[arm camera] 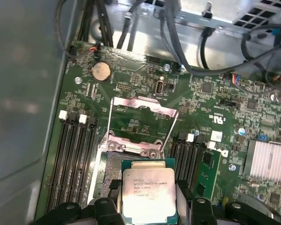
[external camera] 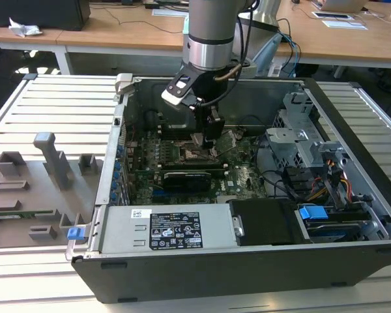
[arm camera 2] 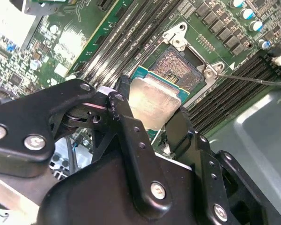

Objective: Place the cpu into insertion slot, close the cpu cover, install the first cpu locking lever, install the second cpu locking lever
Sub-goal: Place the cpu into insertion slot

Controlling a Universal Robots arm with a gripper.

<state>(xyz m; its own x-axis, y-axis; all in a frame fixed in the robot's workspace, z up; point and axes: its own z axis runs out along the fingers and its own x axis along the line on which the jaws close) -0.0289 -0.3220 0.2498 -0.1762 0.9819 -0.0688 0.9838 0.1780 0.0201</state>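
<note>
My gripper (external camera: 205, 139) reaches down into the open computer case, over the motherboard. It is shut on the cpu (arm camera 2: 154, 101), a flat square chip with a silvery top that is pinched by two opposite edges between the black fingers (arm camera 2: 124, 91). In both wrist views the cpu (arm camera: 147, 190) hangs just above the insertion slot (arm camera 2: 180, 65), partly overlapping it and apart from it. The cpu cover (arm camera: 145, 101), a thin metal frame with a window, stands swung open at the slot's far side. A thin locking lever (arm camera 2: 253, 79) sticks out beside the slot.
The case wall (external camera: 111, 163) surrounds the board. A black card (external camera: 192, 176) lies near the slot, with the power supply (external camera: 169, 231) in front. Memory slots (arm camera: 75, 154) flank the socket. A drive cage (external camera: 300, 140), cables (arm camera: 187, 47) and a heatsink (arm camera: 269, 159) stand nearby. Grey fixtures (external camera: 45, 169) sit outside.
</note>
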